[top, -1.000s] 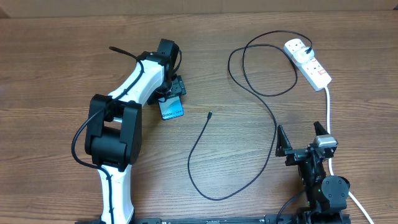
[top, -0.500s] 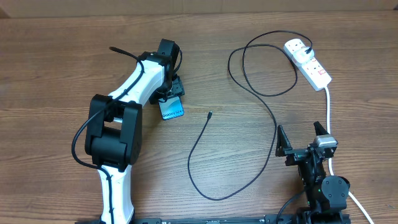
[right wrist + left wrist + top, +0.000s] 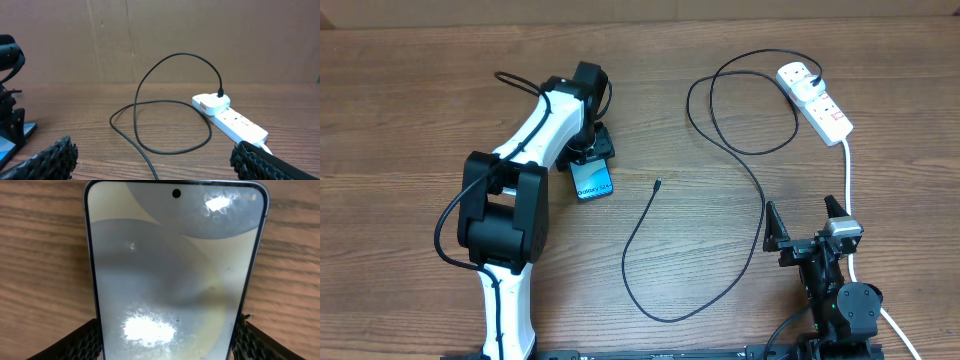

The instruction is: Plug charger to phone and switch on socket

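Phone: slim rectangular smartphone with a pale blue screen, left of centre on or just above the wooden tabletop; which of the two cannot be told.
Left hand: pinching the phone across its long edges.
Right hand: spread wide, holding nothing.
Charger: thin black cable, already plugged into the white plastic extension strip — its tip lies loose near the phone.
Risk: the pinch is only at the edges — the phone could twist or slip when the tip is pushed in.

We noted the phone screen up at mid-table, its display pale blue with dark lettering and dark edges. The charger, a thin black cable, ran in loose loops from its plug, seated in the far end of the white socket at far right. Its connector tip lay free, near the phone but apart.
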Robot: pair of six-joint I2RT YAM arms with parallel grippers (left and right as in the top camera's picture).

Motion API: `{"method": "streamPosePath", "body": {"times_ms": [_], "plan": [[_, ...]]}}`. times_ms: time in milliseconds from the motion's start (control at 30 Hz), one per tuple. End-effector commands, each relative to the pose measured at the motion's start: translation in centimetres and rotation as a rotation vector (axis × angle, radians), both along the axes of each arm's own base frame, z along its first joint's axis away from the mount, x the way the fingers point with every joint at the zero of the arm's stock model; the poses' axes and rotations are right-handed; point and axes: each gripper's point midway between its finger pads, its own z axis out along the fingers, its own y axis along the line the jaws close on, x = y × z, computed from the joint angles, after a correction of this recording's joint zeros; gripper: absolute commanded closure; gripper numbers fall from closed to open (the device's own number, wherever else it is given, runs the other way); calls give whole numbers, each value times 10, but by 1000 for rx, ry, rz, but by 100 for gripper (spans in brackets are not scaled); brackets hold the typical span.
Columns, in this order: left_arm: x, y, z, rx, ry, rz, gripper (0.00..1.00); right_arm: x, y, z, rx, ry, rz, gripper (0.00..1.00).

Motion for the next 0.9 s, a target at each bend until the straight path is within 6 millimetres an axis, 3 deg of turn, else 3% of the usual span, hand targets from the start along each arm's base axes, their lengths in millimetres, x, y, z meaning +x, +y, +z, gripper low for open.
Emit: {"method": "streamPosePath", "body": {"times_ms": [0, 133, 333, 533, 867], "plan": [[15, -10, 23, -52, -34, 5, 29, 0, 0, -2, 7, -4, -2, 0], [10, -19, 35, -141, 6, 13, 30, 0, 0, -2, 7, -4, -2, 0], [-2, -49, 50, -402, 92, 7, 32, 0, 0, -2, 7, -4, -2, 0], [-3, -63, 63, -575, 123, 33, 33, 0, 0, -2, 7, -4, -2, 0], [-1, -97, 125, -1087, 161, 17, 33, 0, 0, -2, 7, -4, -2, 0]]}}
